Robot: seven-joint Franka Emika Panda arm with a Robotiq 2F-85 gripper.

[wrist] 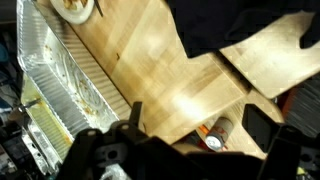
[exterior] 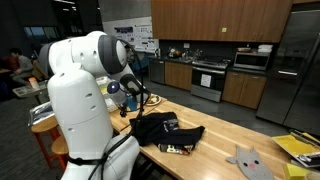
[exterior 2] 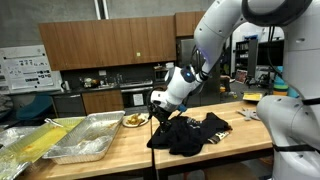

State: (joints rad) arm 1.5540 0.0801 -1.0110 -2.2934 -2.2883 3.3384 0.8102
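Pincer [wrist: 200, 128] wide, holding nothing; black cloth [wrist: 235, 25] cut off at wrist view's top; fingertips [wrist: 135, 115] dark, blurred.

**Three Cameras Around One Desk**

In an exterior view, the camera stands close behind the arm [exterior: 80, 100] and faces across the desk [exterior: 250, 135] toward the stove [exterior: 208, 78]. In an exterior view from farther back, it faces the cabinets [exterior 2: 100, 45]. Both exterior views share the dark cloth [exterior 2: 190, 135]. The wrist view looks down closely over the fingers [wrist: 262, 128].
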